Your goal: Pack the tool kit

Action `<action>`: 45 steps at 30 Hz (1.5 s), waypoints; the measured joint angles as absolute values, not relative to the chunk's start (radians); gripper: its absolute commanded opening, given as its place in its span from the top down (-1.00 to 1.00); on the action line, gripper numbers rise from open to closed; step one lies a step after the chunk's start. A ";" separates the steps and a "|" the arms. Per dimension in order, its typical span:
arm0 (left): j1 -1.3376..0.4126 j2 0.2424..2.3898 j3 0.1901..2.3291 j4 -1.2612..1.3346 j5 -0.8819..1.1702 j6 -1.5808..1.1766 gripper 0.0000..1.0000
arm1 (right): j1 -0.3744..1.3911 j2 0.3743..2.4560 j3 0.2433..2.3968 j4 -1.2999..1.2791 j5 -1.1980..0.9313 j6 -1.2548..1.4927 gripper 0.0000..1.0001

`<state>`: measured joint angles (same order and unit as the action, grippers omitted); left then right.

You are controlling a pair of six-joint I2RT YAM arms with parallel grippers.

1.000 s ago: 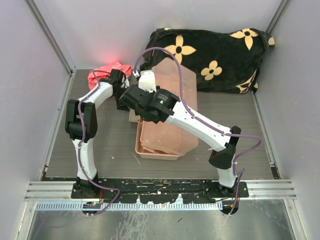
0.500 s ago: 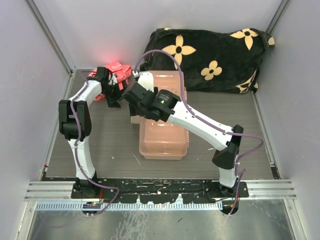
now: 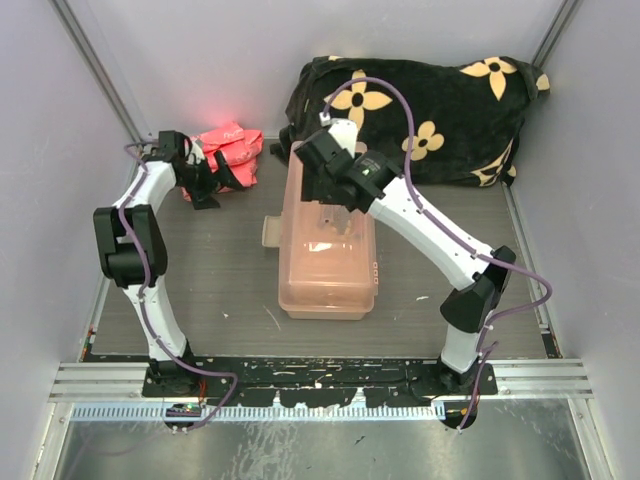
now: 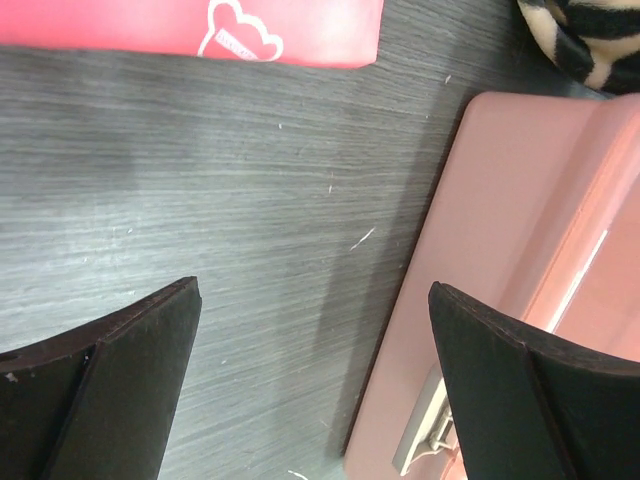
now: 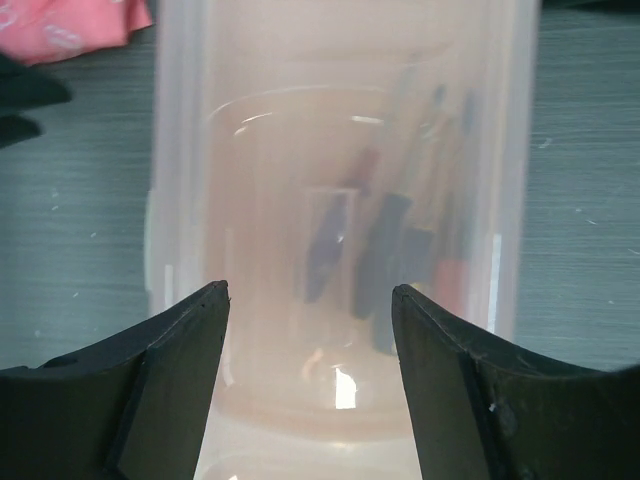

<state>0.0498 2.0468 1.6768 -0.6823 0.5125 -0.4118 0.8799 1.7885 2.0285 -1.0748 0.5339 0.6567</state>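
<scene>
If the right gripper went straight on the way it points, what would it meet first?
Probably the toolbox lid, filling the view between the right gripper's open jaws; the gap is unclear.

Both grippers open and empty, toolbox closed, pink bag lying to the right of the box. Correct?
No: the pink bag sits left of the toolbox, by the left gripper, as the top external view shows. The rest stands.
</scene>
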 measured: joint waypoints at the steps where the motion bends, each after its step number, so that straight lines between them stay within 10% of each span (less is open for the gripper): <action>1: 0.059 2.027 1.653 -0.669 0.522 -0.411 -0.97 | 0.852 1.789 2.024 -1.084 0.524 0.654 -0.43; 14: 0.068 1.932 1.311 -0.518 0.733 -0.419 -0.91 | 0.772 1.794 1.964 -1.102 0.403 0.624 -0.42; 45: -0.077 1.999 1.290 -0.673 1.002 -0.159 -0.88 | 0.772 1.798 1.897 -1.097 0.363 0.625 -0.42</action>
<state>-0.0772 1.9991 1.2896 -0.6731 1.0023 -0.1589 0.7719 1.7985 1.8973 -1.0973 0.3630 0.6254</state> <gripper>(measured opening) 0.933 0.712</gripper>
